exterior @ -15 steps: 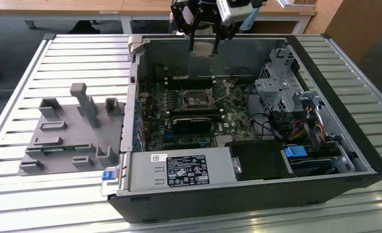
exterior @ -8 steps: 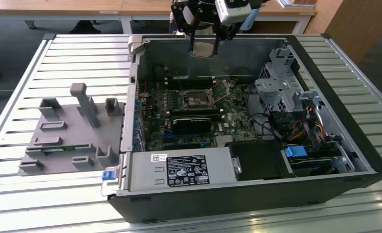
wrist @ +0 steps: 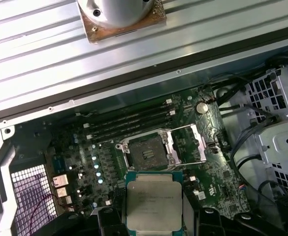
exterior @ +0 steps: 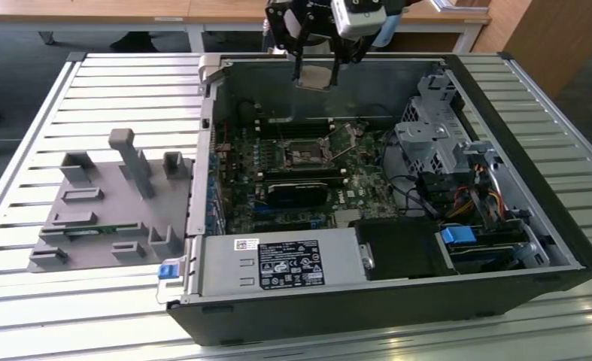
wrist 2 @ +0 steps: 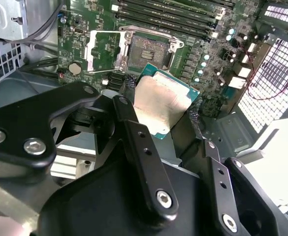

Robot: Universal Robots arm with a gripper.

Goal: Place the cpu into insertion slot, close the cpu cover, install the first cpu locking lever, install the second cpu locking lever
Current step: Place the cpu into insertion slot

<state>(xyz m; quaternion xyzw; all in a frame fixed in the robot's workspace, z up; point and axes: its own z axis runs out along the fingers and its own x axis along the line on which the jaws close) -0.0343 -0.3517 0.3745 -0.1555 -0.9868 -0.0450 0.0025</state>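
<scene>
Two black fingers [wrist 2: 136, 142] of the gripper [wrist 2: 159, 110] pinch opposite edges of the cpu [wrist 2: 166, 93], held between their tips, clear of the bare insertion slot [wrist 2: 148, 51] beyond them; the cpu cover [wrist 2: 104, 49] lies swung open beside it.

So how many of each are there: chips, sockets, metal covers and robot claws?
cpu, held in the gripper: 1
insertion slot: 1
cpu cover, flipped open: 1
gripper: 1
Total: 4

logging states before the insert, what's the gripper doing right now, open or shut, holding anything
gripper: shut on the cpu, held up clear of the insertion slot.
</scene>
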